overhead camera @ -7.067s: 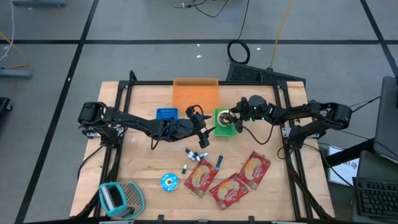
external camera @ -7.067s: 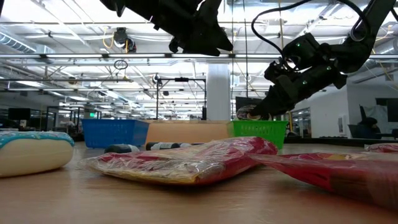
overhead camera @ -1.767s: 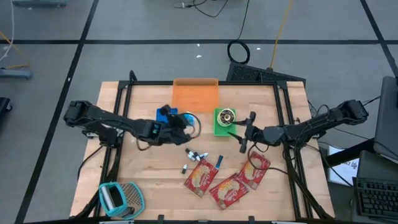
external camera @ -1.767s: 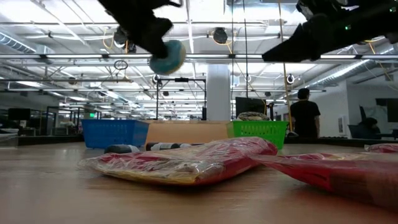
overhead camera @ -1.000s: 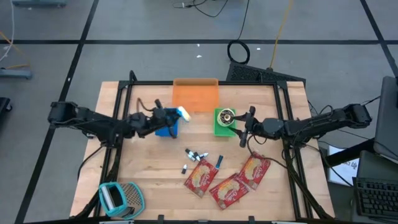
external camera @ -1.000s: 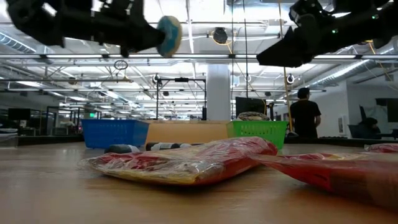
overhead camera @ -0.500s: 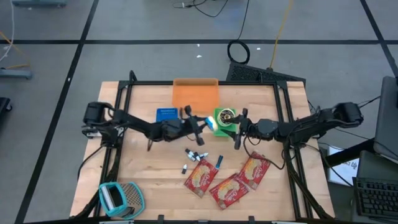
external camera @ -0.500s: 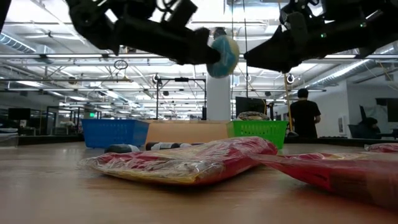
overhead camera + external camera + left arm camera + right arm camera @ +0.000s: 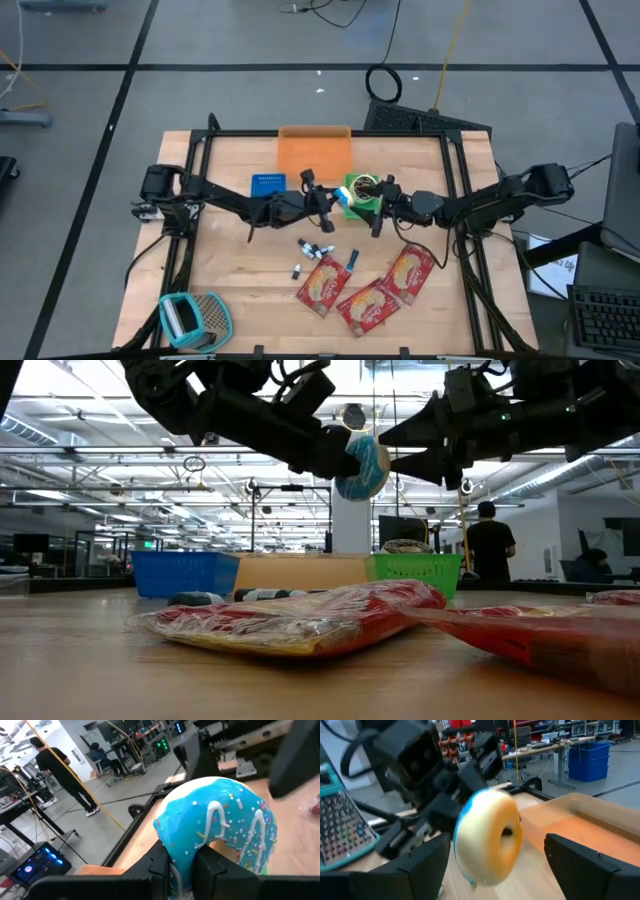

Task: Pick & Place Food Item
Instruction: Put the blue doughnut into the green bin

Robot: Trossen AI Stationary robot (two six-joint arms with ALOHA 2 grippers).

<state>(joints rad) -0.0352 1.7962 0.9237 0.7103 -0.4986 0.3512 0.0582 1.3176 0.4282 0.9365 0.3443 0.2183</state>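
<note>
A donut with blue frosting and white drizzle is held in the air beside the green basket, standing on edge. My left gripper is shut on it, reaching in from the table's left. My right gripper faces it from the right and is open. Its two fingers stand on either side of the donut's plain underside without touching it. A brown donut lies in the green basket. My left gripper pinches the donut's ring at its near edge between its two fingers. The fingers come in about level from the table's left. The donut is lifted clear and stands on edge, its frosted face toward my left arm and its plain face toward my right gripper.
An orange bin and a blue basket stand at the back. Small bottles and three red snack packets lie in the middle front. A teal grater-like thing sits at the front left corner.
My left gripper has carried the donut from above the blue basket toward the table's right, to beside the green basket, sinking a little and rolling. My right gripper has come a little toward the donut, rolled, and opened wider around it.
</note>
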